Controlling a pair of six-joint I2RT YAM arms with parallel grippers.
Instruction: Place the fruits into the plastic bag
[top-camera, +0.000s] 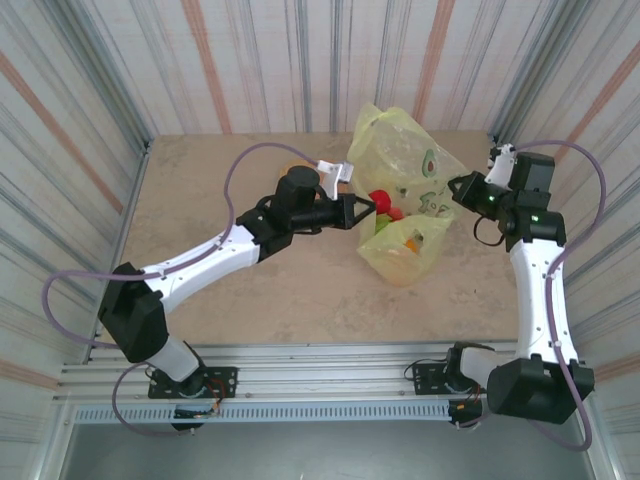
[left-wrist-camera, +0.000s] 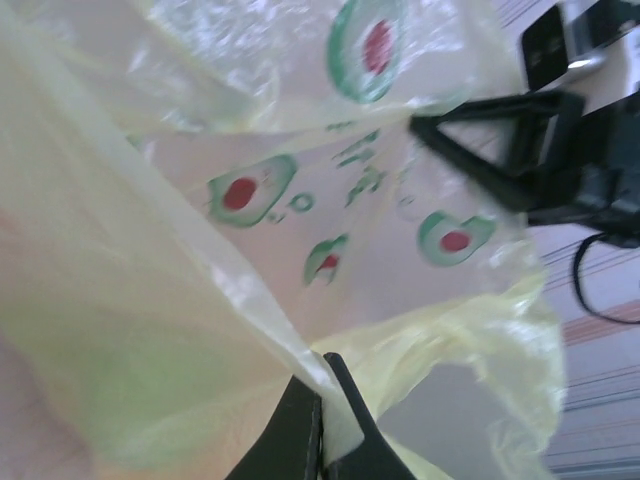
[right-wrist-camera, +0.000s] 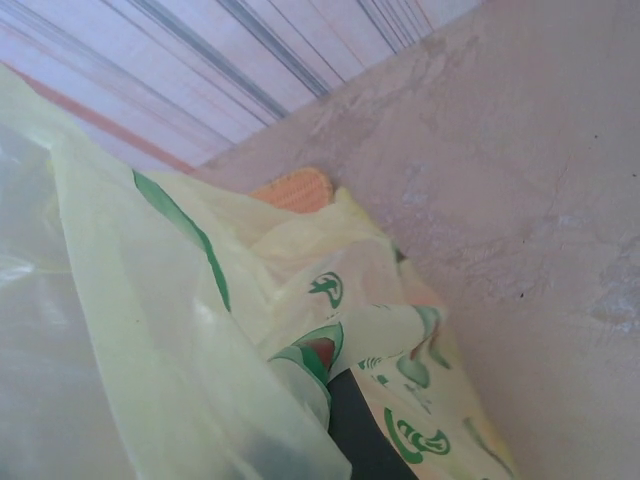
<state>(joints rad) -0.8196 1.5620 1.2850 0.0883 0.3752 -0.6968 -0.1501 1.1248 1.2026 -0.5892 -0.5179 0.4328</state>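
The left tool (top-camera: 368, 208) is clenched on the near rim of a thin translucent yellow-green plastic bag (top-camera: 420, 160) printed with halved avocados. The right tool (top-camera: 458, 188) grasps the opposite rim, so the bag stands open between them on the beige stone-patterned desk (top-camera: 200, 190). A round red fruit (top-camera: 380, 200) sits at the bag's mouth, beside the left tool. An orange fruit (top-camera: 408, 245) lies lower inside. A woven wicker tray (right-wrist-camera: 295, 188) lies to the left of the bag.
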